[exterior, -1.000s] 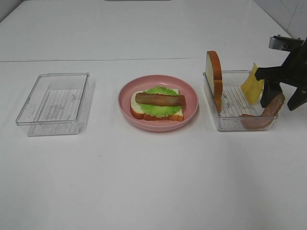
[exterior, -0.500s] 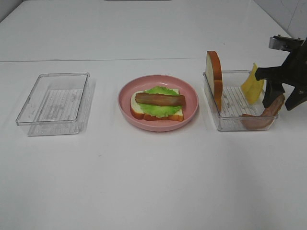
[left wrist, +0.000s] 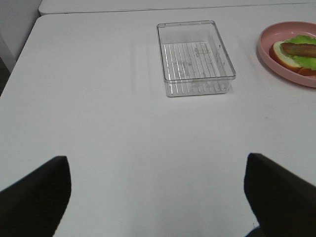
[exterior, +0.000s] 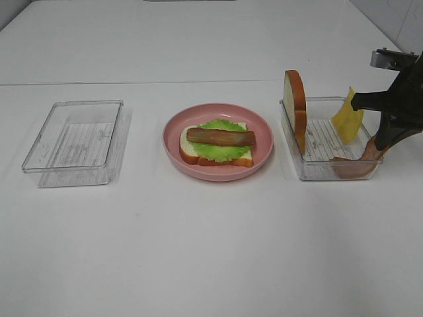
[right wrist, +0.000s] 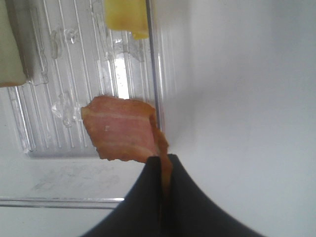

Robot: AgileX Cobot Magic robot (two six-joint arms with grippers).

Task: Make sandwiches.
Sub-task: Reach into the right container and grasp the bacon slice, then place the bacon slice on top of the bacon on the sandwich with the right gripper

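A partly built sandwich (exterior: 217, 144) lies on the pink plate (exterior: 264, 135): one bread slice, a green lettuce leaf and one bacon strip on top. It also shows in the left wrist view (left wrist: 295, 52). In the right clear tray (exterior: 310, 168) a second bread slice (exterior: 295, 105) stands on edge, a yellow cheese slice (exterior: 346, 117) leans, and another bacon strip (exterior: 357, 163) lies over the right rim. My right gripper (exterior: 383, 141) is shut on that bacon strip's end (right wrist: 126, 132). My left gripper (left wrist: 158, 190) is open and empty over bare table.
An empty clear tray (exterior: 75, 140) stands at the left, also in the left wrist view (left wrist: 194, 55). The white table (exterior: 211, 251) stretches in front of the plate and trays. The right tray's wall (right wrist: 155, 74) runs beside the held bacon.
The right gripper's fingers have closed on the end of the bacon strip at the right tray's rim. The left arm has not moved.
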